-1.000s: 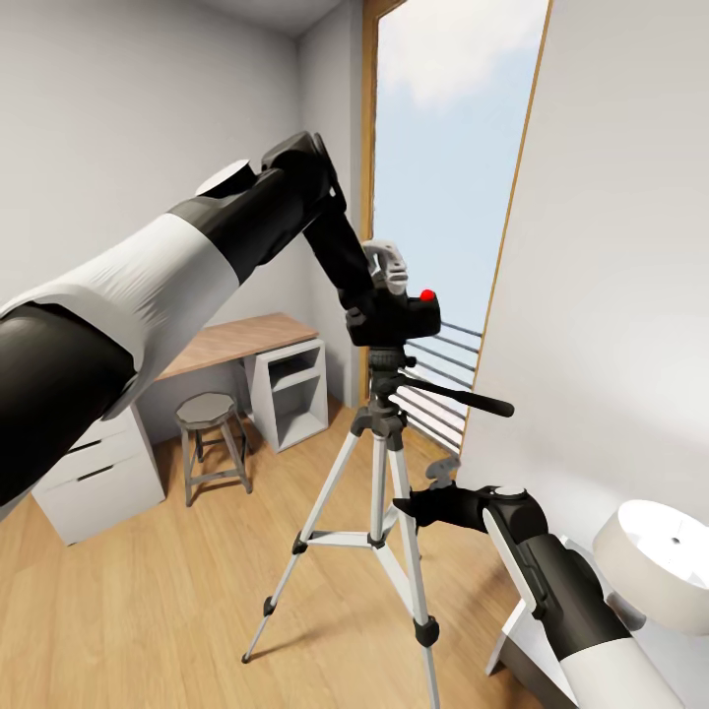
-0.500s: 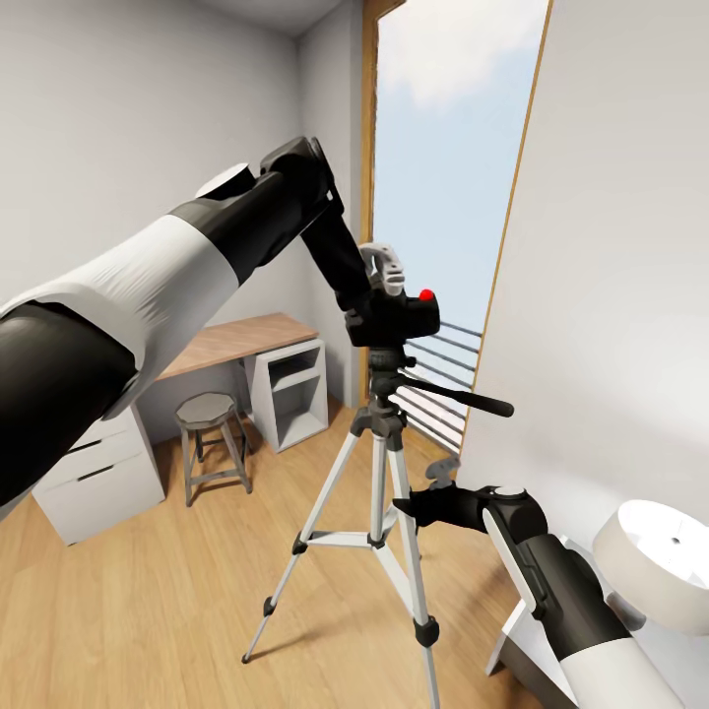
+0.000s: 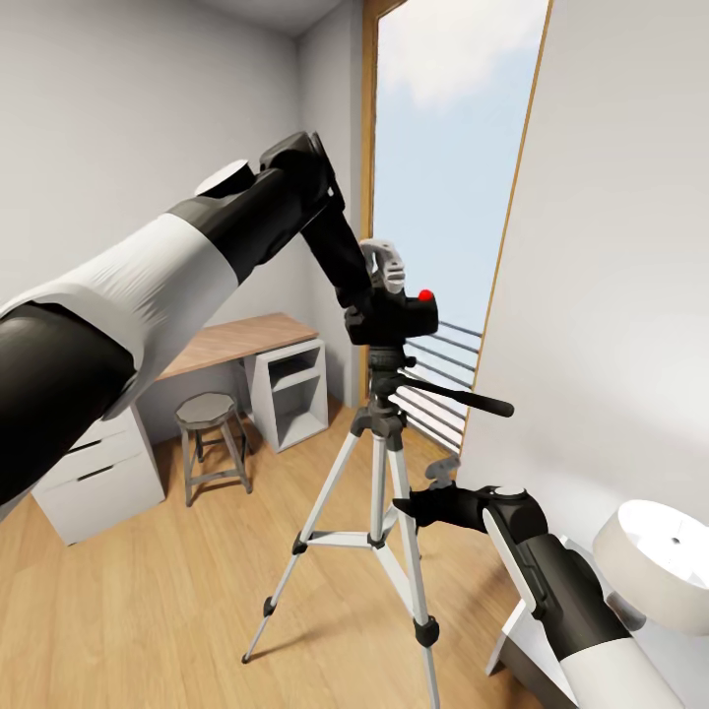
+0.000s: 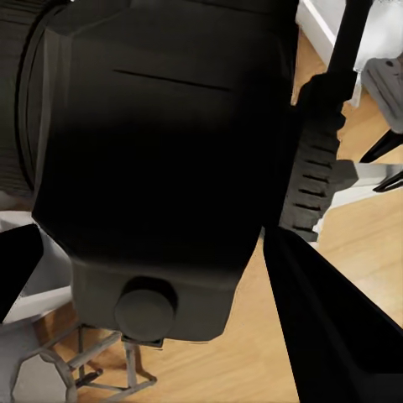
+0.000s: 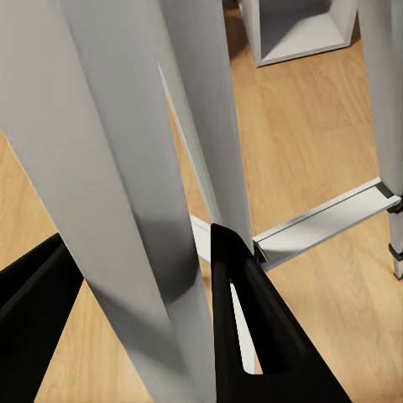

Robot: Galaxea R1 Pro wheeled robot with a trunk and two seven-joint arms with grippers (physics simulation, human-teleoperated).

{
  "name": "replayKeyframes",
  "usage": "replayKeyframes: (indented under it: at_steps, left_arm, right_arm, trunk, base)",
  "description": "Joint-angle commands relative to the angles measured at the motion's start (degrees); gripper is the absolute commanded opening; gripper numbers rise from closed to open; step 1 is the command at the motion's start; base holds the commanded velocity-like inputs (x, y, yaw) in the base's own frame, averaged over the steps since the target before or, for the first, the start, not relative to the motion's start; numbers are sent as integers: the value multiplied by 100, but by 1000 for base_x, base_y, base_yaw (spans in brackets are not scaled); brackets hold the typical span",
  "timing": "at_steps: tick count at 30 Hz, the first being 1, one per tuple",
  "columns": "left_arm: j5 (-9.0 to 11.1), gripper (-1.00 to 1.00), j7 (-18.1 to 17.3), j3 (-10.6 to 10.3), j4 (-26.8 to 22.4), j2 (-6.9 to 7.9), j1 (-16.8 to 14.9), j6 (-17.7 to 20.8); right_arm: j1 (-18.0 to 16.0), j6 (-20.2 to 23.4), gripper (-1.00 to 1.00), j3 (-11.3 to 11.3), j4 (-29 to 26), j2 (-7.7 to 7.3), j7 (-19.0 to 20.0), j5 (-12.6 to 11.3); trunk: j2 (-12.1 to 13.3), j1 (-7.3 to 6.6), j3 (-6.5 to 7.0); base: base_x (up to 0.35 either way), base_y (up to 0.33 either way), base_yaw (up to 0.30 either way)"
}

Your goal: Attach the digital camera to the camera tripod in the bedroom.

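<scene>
Over on the far left of the head view, a white drawer unit point(image 3: 94, 478) is parked against the wall, with a wood-topped desk point(image 3: 231, 345) running from it toward the window and a white open shelf cabinet point(image 3: 293, 389) tucked under its end. A small grey round-seated stool point(image 3: 209, 441) is set on the plank floor point(image 3: 148, 611) just in front of the desk.

The left arm is stretched up and across from the lower left, and the left gripper point(image 3: 379, 295) is wrapped around the digital camera point(image 3: 399, 317). In the left wrist view the black body of the camera point(image 4: 159, 159) is seen sitting between the two dark fingers point(image 4: 323, 327), so it's gripped on both sides. The red button point(image 3: 426, 293) is pointed up. The camera is placed right on top of the camera tripod point(image 3: 379, 463), touching the black head, in front of the tall wood-framed window point(image 3: 443, 177). The pan handle point(image 3: 458, 396) is stuck out to the right.

Lower down, the right gripper point(image 3: 418, 507) is held by the tripod's legs. In the right wrist view a silver leg point(image 5: 126, 193) is framed between the spread fingers point(image 5: 252, 327); whether it's actually being touched can't be told. A white round lamp shade point(image 3: 660, 551) is seen at the far right.
</scene>
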Motion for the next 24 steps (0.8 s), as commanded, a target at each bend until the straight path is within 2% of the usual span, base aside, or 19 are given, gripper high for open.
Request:
replayKeyframes:
  at_steps: [1, 2, 7, 14, 24]
  left_arm:
    - [-76, -100, -44, 33, -4, -1, -7, 60]
    - [-82, -100, -44, 64, -4, -1, -7, 60]
    - [30, -100, -79, -62, -102, -1, -2, 85]
    - [43, -100, -111, -97, -311, 1, -1, 125]
    - [13, -100, -93, -158, -347, 1, -1, 136]
  right_arm:
    - [-1, 58, -100, 7, -2, -5, 10, 25]
    - [-1, 58, -100, 7, -2, -5, 10, 25]
    - [-1, 62, -100, 2, -5, -4, -6, 17]
    - [-1, 61, -100, 3, -4, -8, -10, 3]
    - [-1, 51, -100, 8, -2, -8, -19, -5]
  trunk:
    - [-5, 1, -9]
    - [-5, 1, -9]
    - [-5, 1, -9]
    - [-5, 1, -9]
    - [-5, 1, -9]
  base:
    - [0, 0, 0]
    - [0, 0, 0]
    - [0, 0, 0]
    - [0, 0, 0]
    - [0, 0, 0]
